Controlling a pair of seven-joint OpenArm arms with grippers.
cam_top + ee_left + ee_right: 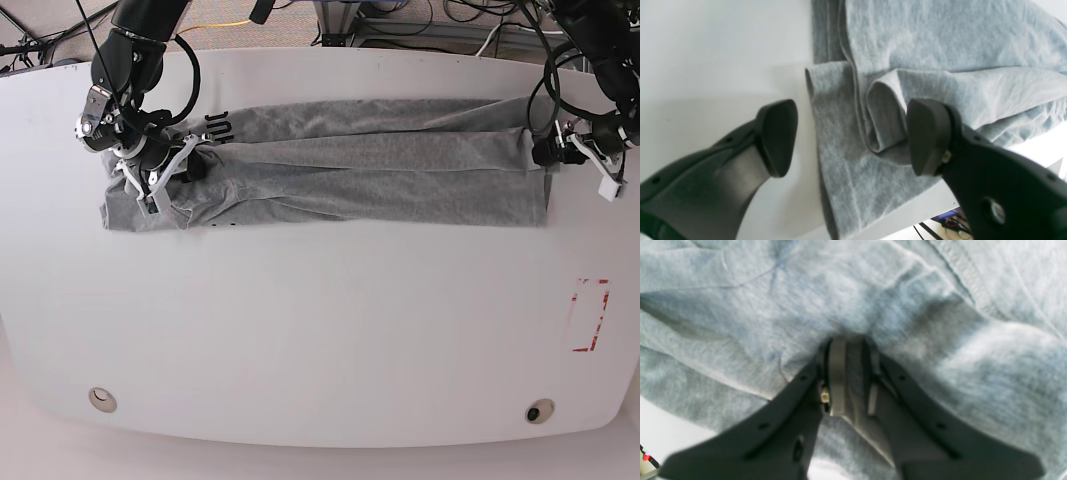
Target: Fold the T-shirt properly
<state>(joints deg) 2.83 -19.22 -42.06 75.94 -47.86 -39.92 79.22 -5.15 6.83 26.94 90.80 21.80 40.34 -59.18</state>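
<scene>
T-shirt (370,165) pinched by right tool (848,350); left tool (850,136) spread, empty. Hem should probably be regripped squarely before folding.

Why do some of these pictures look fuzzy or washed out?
Right wrist view: the camera sits so close that the T-shirt and right pincer blur. Left wrist view: the table glares white, and the left pincer looks soft. Base view: evenly lit, sharp, edges slightly curved.

My left gripper (846,140) has matte black fingers (776,136) with rounded pads and small screws; my arms (140,40) are black, trailing cables.
</scene>
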